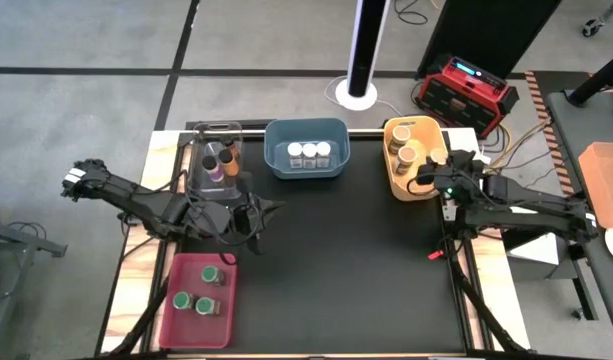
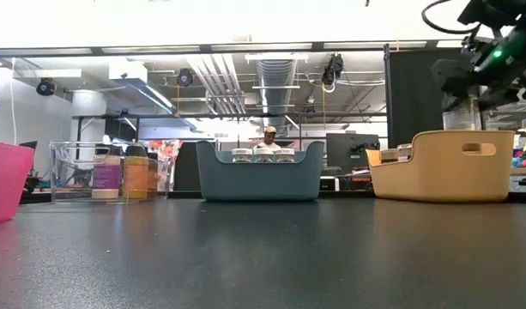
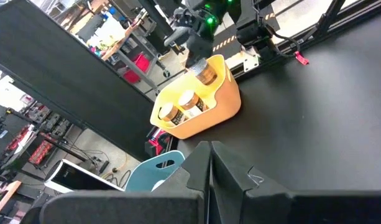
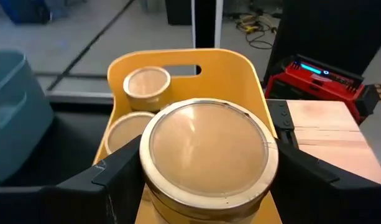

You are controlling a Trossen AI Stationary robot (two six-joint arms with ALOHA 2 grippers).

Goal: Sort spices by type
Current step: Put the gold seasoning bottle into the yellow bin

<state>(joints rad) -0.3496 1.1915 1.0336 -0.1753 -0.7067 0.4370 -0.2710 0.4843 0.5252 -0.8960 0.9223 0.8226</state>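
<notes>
**Tan-lidded jar hanging over the yellow bin, upright in the right gripper**

The right gripper [image 4: 209, 180] is clasping a tan-lidded spice jar [image 4: 209, 152], its two fingers pressing on opposite sides of the jar just under the lid. The jar's long axis is standing upright, lid facing up. In the left wrist view the same jar [image 3: 204, 70] is hanging above the near end of the yellow bin [image 3: 224, 99], not yet resting inside it. Directly below and just beyond the held jar, two more tan-lidded jars [image 4: 146, 84] are already sitting in that bin, so the free space is lying on the side nearer the gripper. The coming move looks like a straight lowering, with the jar kept vertical and clear of its two neighbours.

The left gripper [image 3: 210, 163] is waiting with its fingers pressed together and holding nothing, over the bare mat near the clear bin [image 1: 208, 160], well apart from the yellow bin. The right arm is plainly the nearer one. White-lidded jars [image 1: 309, 152] are sitting in the blue bin [image 1: 331, 172], green-lidded jars [image 1: 196, 303] in the red bin [image 1: 221, 335].
</notes>
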